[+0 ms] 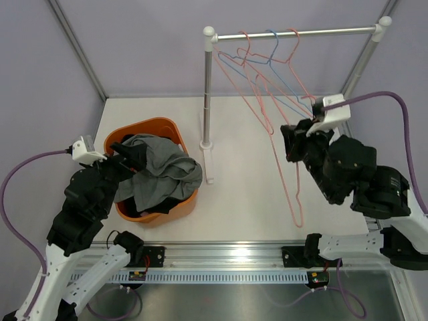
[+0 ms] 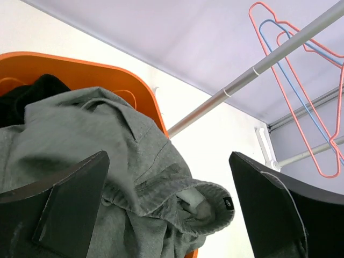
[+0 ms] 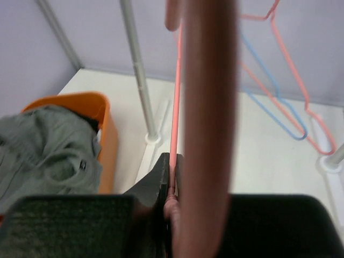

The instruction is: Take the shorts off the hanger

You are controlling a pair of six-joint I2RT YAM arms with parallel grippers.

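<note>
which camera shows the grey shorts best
Top external: the grey shorts show almost whole, heaped in the orange basket and draped over its right rim. Left wrist shows a waistband section close up, framed by the open left gripper. Right wrist catches part at its left edge.

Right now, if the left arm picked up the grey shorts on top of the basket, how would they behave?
The grey shorts would probably hang floppy: they lie crumpled, draping over the orange basket. They look like light, soft cloth, so unlikely to slip from a pinch. Lifting might drag the black cloth beneath.
</note>
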